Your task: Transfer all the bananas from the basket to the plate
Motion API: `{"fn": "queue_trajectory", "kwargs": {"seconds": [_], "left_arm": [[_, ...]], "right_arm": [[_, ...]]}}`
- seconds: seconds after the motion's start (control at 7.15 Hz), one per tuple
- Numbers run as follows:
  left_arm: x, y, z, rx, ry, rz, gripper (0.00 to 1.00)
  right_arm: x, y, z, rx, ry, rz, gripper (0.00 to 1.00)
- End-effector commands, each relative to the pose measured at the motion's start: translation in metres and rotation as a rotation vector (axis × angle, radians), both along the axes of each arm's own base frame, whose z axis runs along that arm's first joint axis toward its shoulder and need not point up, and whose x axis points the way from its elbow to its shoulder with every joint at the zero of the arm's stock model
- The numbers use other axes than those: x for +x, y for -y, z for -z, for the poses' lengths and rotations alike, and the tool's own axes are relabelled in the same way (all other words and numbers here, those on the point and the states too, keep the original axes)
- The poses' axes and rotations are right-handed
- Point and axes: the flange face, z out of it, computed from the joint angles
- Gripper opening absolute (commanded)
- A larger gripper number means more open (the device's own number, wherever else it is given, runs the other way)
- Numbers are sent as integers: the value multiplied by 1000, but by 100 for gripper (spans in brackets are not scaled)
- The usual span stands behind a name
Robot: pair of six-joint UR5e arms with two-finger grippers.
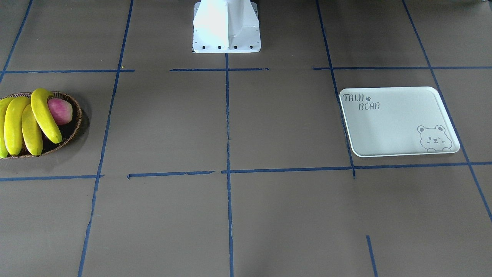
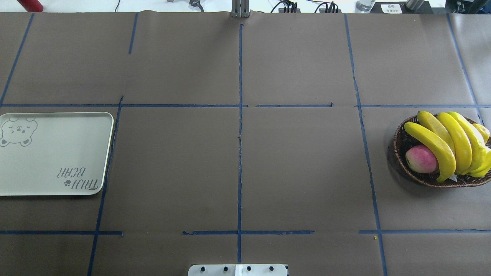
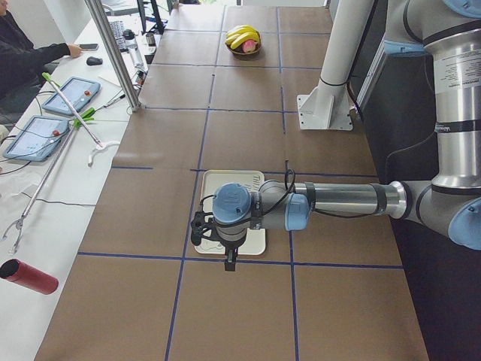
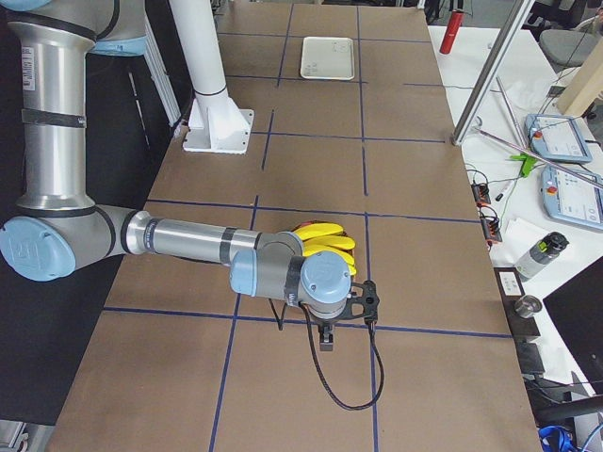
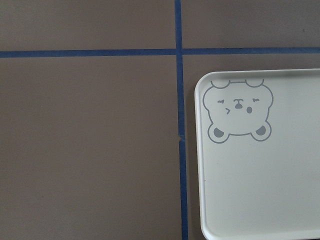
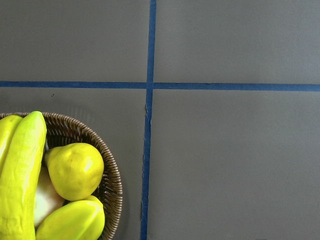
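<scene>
Several yellow bananas (image 1: pixel 32 119) lie side by side in the brown wicker basket (image 1: pixel 78 119); they also show in the overhead view (image 2: pixel 452 142) and the right wrist view (image 6: pixel 20 175). The white "TAIJI BEAR" plate (image 1: pixel 396 123) lies bare at the other end of the table (image 2: pixel 53 153), and its bear corner shows in the left wrist view (image 5: pixel 265 175). My left gripper (image 3: pixel 233 247) hangs high beside the plate. My right gripper (image 4: pixel 366 299) hangs high beside the basket. Both show only in the side views, so I cannot tell whether they are open or shut.
A pink-red apple (image 2: pixel 421 159) and a yellow-green pear (image 6: pixel 75 170) share the basket with the bananas. The white robot pedestal (image 1: pixel 226 27) stands at the table's middle edge. A side bench with tablets, a metal pole (image 3: pixel 113 53) and a red bottle (image 3: pixel 30 277) runs along the far side.
</scene>
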Motion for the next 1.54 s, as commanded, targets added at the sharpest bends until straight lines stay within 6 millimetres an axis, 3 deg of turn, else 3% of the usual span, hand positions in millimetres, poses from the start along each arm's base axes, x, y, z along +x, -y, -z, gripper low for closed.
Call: {"fn": "queue_trajectory", "kwargs": {"seconds": [0.0, 0.98, 1.26, 1.4], "left_arm": [[0, 0, 0, 3, 0, -1, 100], [0, 0, 0, 4, -1, -2, 100], [0, 0, 0, 4, 0, -2, 100], [1, 0, 1, 4, -4, -2, 100]], "right_arm": [[1, 0, -3, 1, -11, 4, 100], [-1, -5, -8, -12, -8, -1, 100], [0, 2, 9, 22, -5, -4, 100], [-1, 6, 31, 65, -16, 0, 100]]}}
